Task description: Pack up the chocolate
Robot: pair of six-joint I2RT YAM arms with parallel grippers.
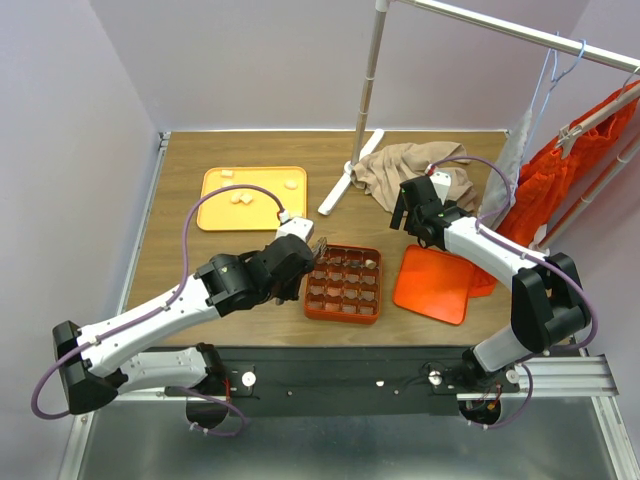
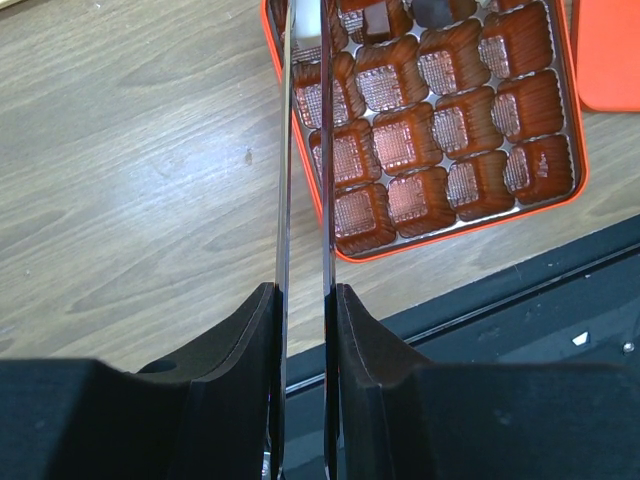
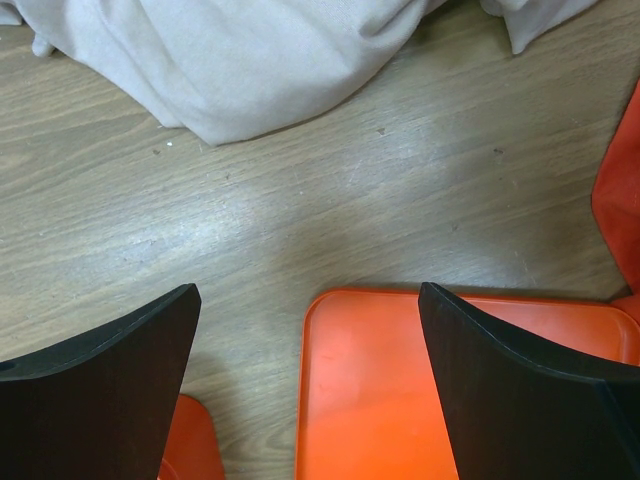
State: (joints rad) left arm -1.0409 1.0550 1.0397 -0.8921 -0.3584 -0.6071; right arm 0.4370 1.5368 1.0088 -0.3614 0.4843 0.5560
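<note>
Overhead view of a wooden table (image 1: 200,270) with two robot arms reaching across it. The left claw (image 1: 319,248) hung over the left rim of an orange gridded box (image 1: 343,286). Its jaws were almost closed, with only a thin slit between them. The tips ran out of the wrist view, so it could not be told whether they pinched anything.

A few brown chocolate pieces (image 1: 352,262) sat in the far row of the box, just to the right of that claw's tips. The box's nearer cups, on the claw's right, showed only ribbed brown liner. Several cream-white chocolate lumps (image 1: 240,197) lay on a yellow tray (image 1: 215,215), beyond the left claw and to its left, well apart from it.

The right claw (image 1: 408,218) was spread wide and gripped nothing. It hovered above the far edge of a flat orange tray (image 3: 400,390), which lay directly beneath it. A crumpled beige cloth (image 3: 250,60) lay ahead of its fingers, and a red garment (image 1: 570,160) hung off to its right.
</note>
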